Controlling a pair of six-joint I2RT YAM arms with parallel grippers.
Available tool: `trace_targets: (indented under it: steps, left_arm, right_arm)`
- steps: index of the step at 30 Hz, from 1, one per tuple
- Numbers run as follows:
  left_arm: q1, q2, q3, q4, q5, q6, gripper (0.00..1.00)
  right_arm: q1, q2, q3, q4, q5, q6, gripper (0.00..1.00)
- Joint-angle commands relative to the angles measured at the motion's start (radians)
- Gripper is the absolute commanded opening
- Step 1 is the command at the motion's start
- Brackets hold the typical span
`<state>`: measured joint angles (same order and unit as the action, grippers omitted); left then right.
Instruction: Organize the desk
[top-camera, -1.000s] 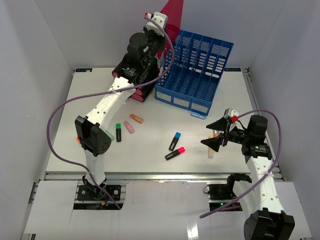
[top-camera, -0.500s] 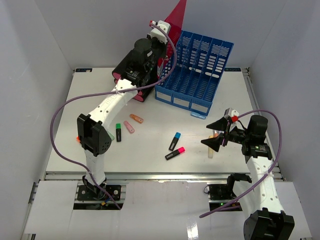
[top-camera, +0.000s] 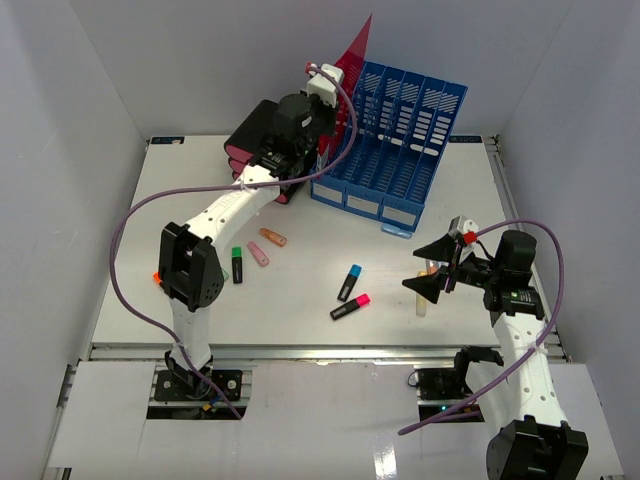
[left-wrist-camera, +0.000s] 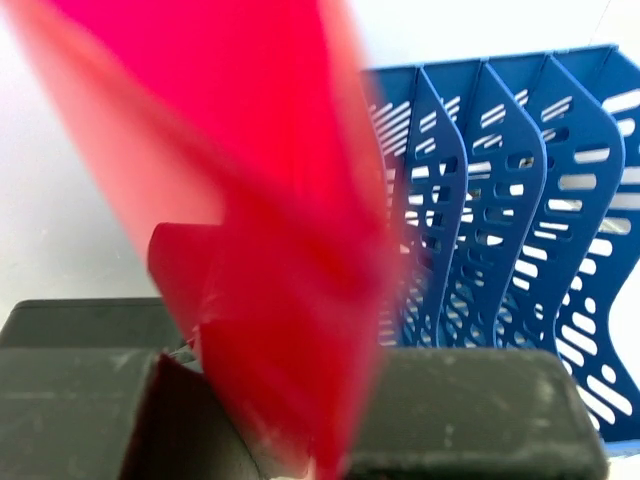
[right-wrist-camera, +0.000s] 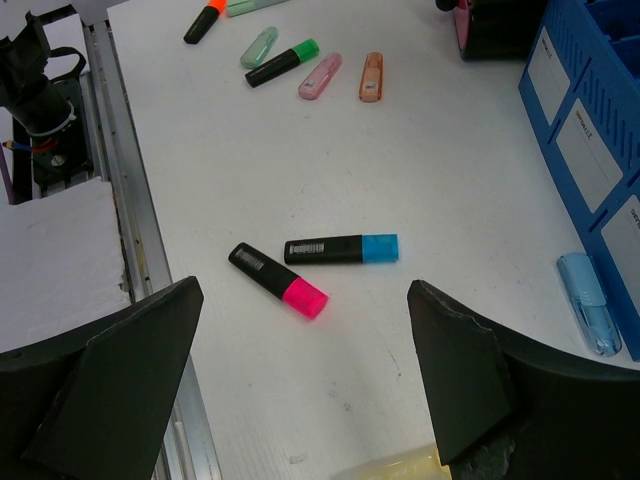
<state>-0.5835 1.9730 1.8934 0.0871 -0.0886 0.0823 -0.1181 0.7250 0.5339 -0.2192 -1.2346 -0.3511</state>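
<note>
Currently the desk (top-camera: 180, 190) is lying flat under both arms, long axis running L-R in top view, metal rail edging its near side, grey walls closing the other three. Open room is sitting far-left & near-centre. Markers (top-camera: 349, 282) are lying mid-desk. Blue rack (top-camera: 395, 140) is standing at the far edge. Left fingers (left-wrist-camera: 470, 410) are pinching a red folder (top-camera: 355, 50) upright at the rack's left end. Right fingers (top-camera: 437, 250) are hovering spread wide, holding nothing, over the near-right area.

Bright, even light on the desk (top-camera: 300, 272); red folder (left-wrist-camera: 270, 250) blurred up close.
</note>
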Motion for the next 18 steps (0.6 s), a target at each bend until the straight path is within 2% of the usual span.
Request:
trace_targets:
  steps: [1,6,18]
  left_arm:
    - [0.008,0.025,0.076,0.065,0.029,-0.013,0.0]
    - [0.025,0.072,0.16,0.05,0.038,-0.009,0.0]
    - [0.062,0.127,0.167,0.085,0.071,-0.039,0.0]
  right_arm:
    - [-0.007,-0.012,-0.006,0.01,-0.023,-0.005,0.9]
    - [-0.008,-0.012,-0.006,0.009,-0.026,-0.005,0.9]
    - [-0.009,-0.007,-0.008,0.009,-0.028,-0.005,0.9]
